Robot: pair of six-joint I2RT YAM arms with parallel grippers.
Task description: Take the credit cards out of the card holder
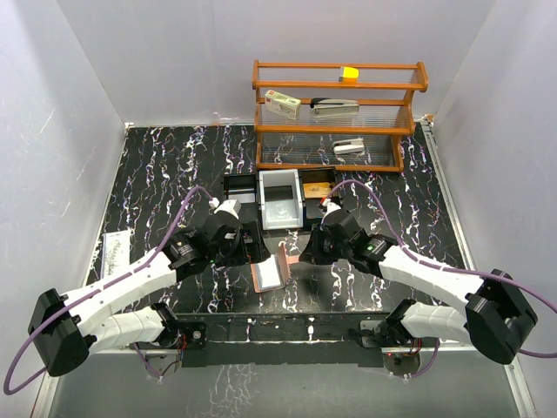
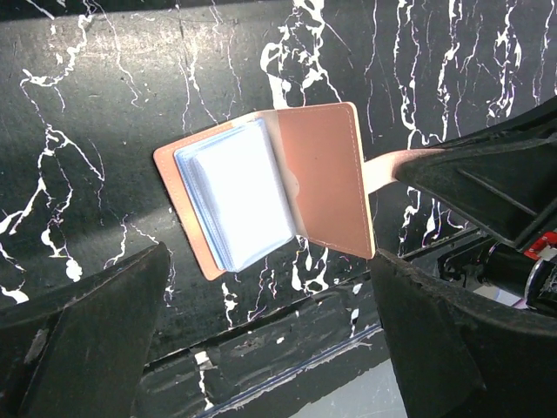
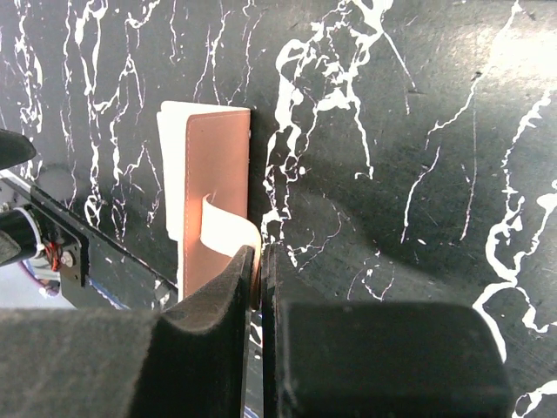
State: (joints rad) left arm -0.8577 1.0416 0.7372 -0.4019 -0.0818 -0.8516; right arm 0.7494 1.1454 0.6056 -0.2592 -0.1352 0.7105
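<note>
Right hand clamps the strap of the card holder; left hand stands wide open beside it.

Slim white links meet bulky black joints; purple cables loop alongside; thin red wires show low down.

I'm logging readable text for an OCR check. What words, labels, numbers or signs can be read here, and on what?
None can be read.
Small box on the wooden shelf: coloured print, too small to read.
Pale packet on the table, far left: dark marks, blurred.
Card holder: no lettering shows.
</note>
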